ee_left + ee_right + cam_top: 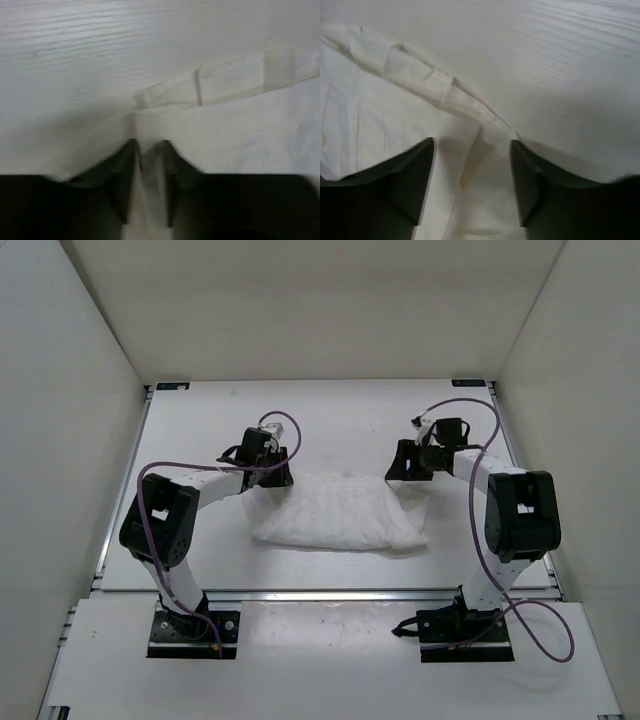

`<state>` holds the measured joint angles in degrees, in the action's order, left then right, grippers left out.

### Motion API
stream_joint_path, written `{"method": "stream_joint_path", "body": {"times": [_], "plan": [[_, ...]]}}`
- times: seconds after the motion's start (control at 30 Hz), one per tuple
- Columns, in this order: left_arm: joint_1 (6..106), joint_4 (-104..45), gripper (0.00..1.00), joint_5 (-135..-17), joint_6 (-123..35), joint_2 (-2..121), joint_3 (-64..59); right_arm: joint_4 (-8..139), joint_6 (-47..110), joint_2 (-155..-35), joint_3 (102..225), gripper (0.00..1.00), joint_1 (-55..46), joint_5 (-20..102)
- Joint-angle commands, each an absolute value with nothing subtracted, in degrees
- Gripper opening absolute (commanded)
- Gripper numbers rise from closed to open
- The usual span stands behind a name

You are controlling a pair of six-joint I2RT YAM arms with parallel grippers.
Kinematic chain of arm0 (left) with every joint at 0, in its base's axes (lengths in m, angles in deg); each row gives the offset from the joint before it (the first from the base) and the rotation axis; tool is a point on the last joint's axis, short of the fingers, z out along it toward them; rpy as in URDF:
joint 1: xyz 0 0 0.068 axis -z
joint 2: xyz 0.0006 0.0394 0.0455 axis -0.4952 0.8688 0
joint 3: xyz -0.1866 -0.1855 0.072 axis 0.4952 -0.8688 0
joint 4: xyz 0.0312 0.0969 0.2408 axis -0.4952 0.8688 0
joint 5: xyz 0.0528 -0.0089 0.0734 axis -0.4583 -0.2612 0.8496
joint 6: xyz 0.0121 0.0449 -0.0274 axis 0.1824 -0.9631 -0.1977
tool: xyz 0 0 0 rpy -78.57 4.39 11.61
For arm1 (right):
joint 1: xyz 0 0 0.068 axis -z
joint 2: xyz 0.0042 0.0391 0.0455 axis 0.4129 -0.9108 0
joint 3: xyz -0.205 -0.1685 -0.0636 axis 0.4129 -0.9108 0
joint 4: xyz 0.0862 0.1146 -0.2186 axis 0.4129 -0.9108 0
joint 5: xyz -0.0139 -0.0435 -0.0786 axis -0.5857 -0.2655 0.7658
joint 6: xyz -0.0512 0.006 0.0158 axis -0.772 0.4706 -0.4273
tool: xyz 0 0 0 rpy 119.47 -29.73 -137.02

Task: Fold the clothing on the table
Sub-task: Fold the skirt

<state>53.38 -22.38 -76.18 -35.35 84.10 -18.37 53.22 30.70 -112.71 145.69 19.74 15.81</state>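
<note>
Left wrist: blur hides whether the left gripper point(150, 147) pinches the clothing point(240, 130).

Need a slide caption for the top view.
Left tool and right tool at far corners of the clothing on the table.

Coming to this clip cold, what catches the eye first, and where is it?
The white clothing lies as a wrinkled band at the centre of the table, with an arm bent over each of its far corners. At the far left corner the left gripper is open over a fold of fabric. At the far right corner the right gripper stands open over the hem.
</note>
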Motion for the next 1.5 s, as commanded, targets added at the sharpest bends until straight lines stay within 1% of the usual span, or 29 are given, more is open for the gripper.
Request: {"method": "stream_joint_path", "body": {"times": [0.0, 0.03, 0.1, 0.13, 0.2, 0.3, 0.33, 0.43, 0.47, 0.53, 0.6, 0.7, 0.8, 0.97, 1.07, 1.13, 1.27, 1.3, 1.33, 1.4, 1.43, 1.47], "plan": [[49.8, -17.3, 0.50, -72.2, -36.2, 82.4, -15.3, 49.2, 28.8, -111.8, 150.6, 0.61, 22.7, 17.2], [49.5, -16.5, 0.65, -72.5, -36.0, 81.6, -14.2, 49.4, 30.1, -110.9, 150.8, 0.77, 22.7, 17.8], [49.5, -13.8, 0.78, -72.5, -36.2, 79.6, -12.2, 49.2, 30.1, -105.5, 150.5, 0.89, 22.4, 19.3], [49.5, -12.8, 0.83, -71.8, -36.5, 78.3, -11.2, 48.5, 30.4, -103.9, 150.8, 0.93, 21.8, 21.2], [50.3, -9.7, 0.85, -69.9, -36.9, 75.7, -8.9, 44.5, 30.4, -98.5, 150.7, 0.98, 20.2, 26.3], [52.5, -7.1, 0.84, -68.1, -37.2, 70.5, -9.2, 38.7, 30.3, -93.3, 148.5, 0.99, 17.8, 32.2], [53.6, -6.9, 0.82, -67.0, -37.1, 68.7, -10.4, 38.1, 31.2, -92.4, 147.2, 0.99, 16.9, 32.8], [56.5, -7.5, 0.75, -64.0, -36.9, 64.1, -16.3, 37.8, 33.6, -87.2, 136.2, 0.99, 17.1, 31.1], [56.5, -7.8, 0.70, -64.2, -36.4, 63.6, -18.7, 38.0, 34.5, -86.1, 134.5, 0.99, 17.8, 30.1], [58.0, -8.1, 0.63, -64.2, -36.4, 62.5, -22.1, 39.2, 36.1, -83.4, 128.1, 0.99, 17.4, 30.0], [60.2, -7.9, 0.55, -62.0, -36.4, 63.4, -25.3, 39.1, 37.1, -82.2, 125.1, 0.99, 15.7, 32.7], [60.6, -6.5, 0.52, -60.8, -35.7, 65.7, -26.5, 40.0, 38.2, -82.1, 123.6, 0.99, 15.3, 33.7], [59.8, -7.0, 0.55, -59.6, -35.4, 66.4, -27.8, 42.5, 40.1, -82.9, 122.3, 1.00, 15.7, 34.0], [58.9, -6.8, 0.55, -60.6, -36.4, 69.4, -27.7, 45.8, 41.3, -86.8, 122.5, 0.99, 15.5, 33.9], [59.2, -6.9, 0.54, -60.7, -36.5, 72.0, -27.0, 47.4, 41.3, -91.5, 124.0, 0.94, 14.7, 33.2], [59.3, -6.1, 0.55, -61.5, -36.4, 73.6, -26.6, 48.5, 41.2, -94.4, 125.4, 0.89, 14.2, 33.0], [59.3, -5.9, 0.52, -63.4, -36.2, 76.6, -25.8, 50.1, 41.5, -99.0, 127.6, 0.60, 13.0, 31.5], [59.0, -5.7, 0.52, -64.4, -36.3, 76.6, -26.1, 50.4, 41.7, -99.7, 127.8, 0.45, 12.8, 31.8], [58.9, -6.6, 0.52, -64.1, -36.1, 77.1, -25.9, 50.7, 42.2, -100.4, 128.3, 0.38, 12.8, 31.2], [58.8, -7.3, 0.52, -65.1, -35.9, 78.2, -26.0, 51.0, 41.9, -101.1, 128.8, 0.18, 12.3, 31.6], [59.0, -7.3, 0.51, -65.8, -35.7, 78.5, -25.2, 51.4, 42.0, -101.2, 129.3, 0.07, 12.8, 31.9], [59.1, -7.6, 0.51, -66.5, -35.8, 79.3, -24.6, 51.1, 41.7, -100.8, 129.9, 0.04, 13.7, 32.2]]}}
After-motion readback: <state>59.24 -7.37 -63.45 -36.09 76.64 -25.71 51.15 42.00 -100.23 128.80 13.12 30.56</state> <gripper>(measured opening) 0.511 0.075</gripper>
